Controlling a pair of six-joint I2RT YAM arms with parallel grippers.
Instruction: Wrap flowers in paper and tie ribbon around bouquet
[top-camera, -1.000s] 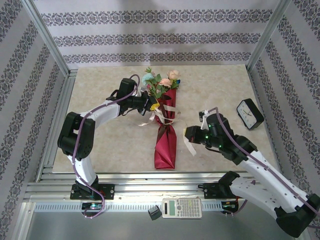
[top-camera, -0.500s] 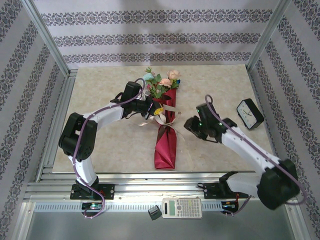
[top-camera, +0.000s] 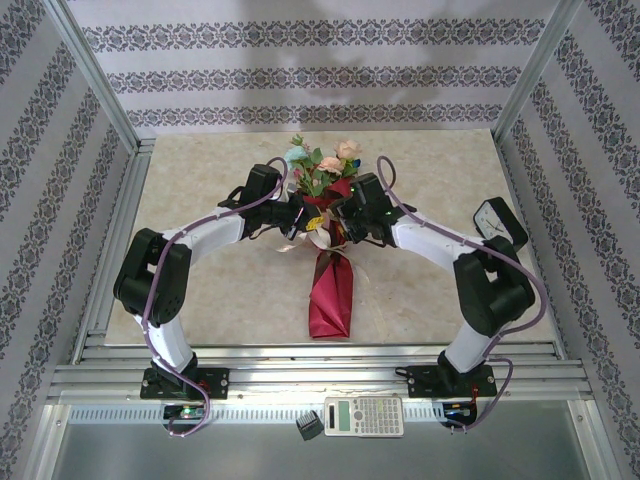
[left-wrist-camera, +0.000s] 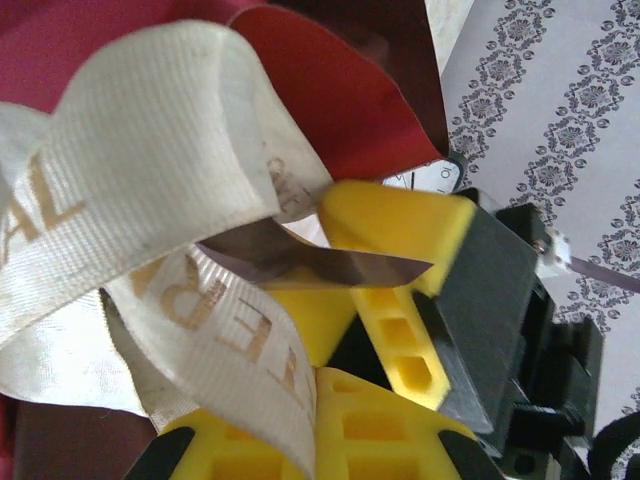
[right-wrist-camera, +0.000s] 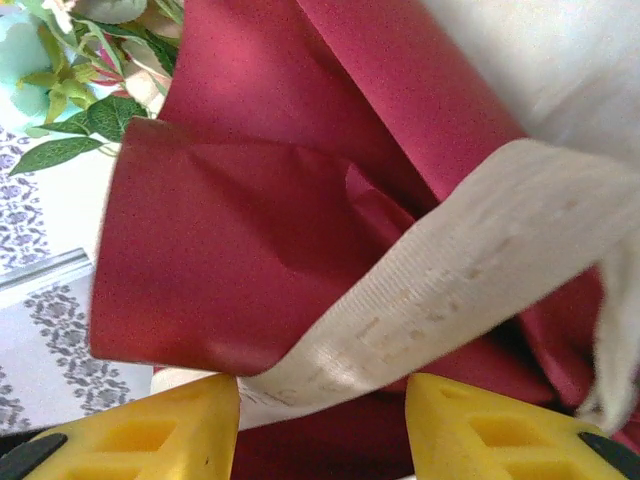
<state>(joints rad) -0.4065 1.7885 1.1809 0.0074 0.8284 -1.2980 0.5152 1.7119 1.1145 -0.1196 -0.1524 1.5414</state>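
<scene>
The bouquet lies in the middle of the top view, narrow end toward the bottom of the frame, its flowers fanning out at the upper end; the ribbon crosses it just below the blooms, and both my claws meet there, one on each side of the cone.

I judge the ribbon to be light, limp and a little slippery; a woven strip like this should slide out of a lazy pinch, so I would take it flat across its width, on a free tail close to the wrap, not at the very tip. The paper looks crisp and springy; I expect it to crease if squeezed and to unroll if the ribbon slackens, so I would stay off it.

My left claw is clamped tight; in its own view the cream ribbon loops out of the closed jaws at mid frame, so I take it to be pinching that strip.

My right claw stands roughly half open at the bottom of its view; the ribbon runs slantwise over the gap toward the lower left, above the red paper; the jaws are not closed on it, and I cannot tell whether the strip touches either one.
</scene>
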